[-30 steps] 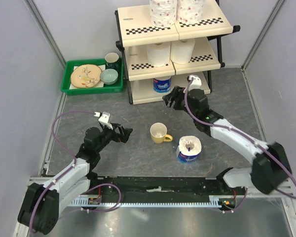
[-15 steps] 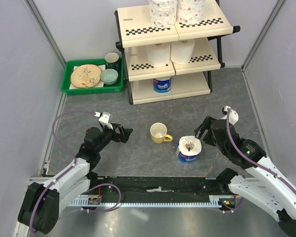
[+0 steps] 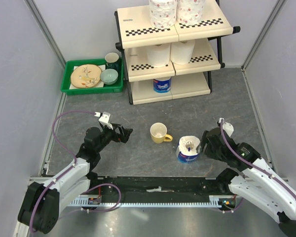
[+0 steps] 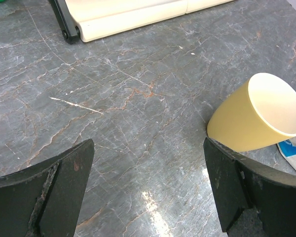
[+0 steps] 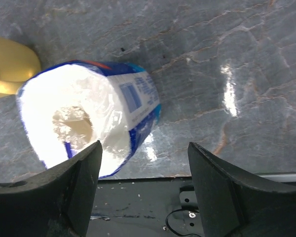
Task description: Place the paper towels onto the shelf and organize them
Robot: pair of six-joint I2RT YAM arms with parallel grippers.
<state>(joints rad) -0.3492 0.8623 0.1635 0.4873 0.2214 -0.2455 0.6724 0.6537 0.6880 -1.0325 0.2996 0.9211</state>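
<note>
Blue-wrapped paper towel roll (image 5: 89,118) stands just ahead of spread right fingers (image 5: 227,192).

The grey marbled tabletop (image 3: 227,98) was viewed whole from high above its near edge. From the left wrist, a yellow ceramic mug (image 4: 241,123) was faced, low and close. From the right wrist, a blue-wrapped white paper roll (image 5: 138,98) was seen closely from above. Both were shared by all views.

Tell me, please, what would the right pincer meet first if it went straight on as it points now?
Most likely the blue-wrapped paper towel roll, standing just ahead of the open right pincer; the yellow mug sits beyond it. Depth is unclear.
</note>
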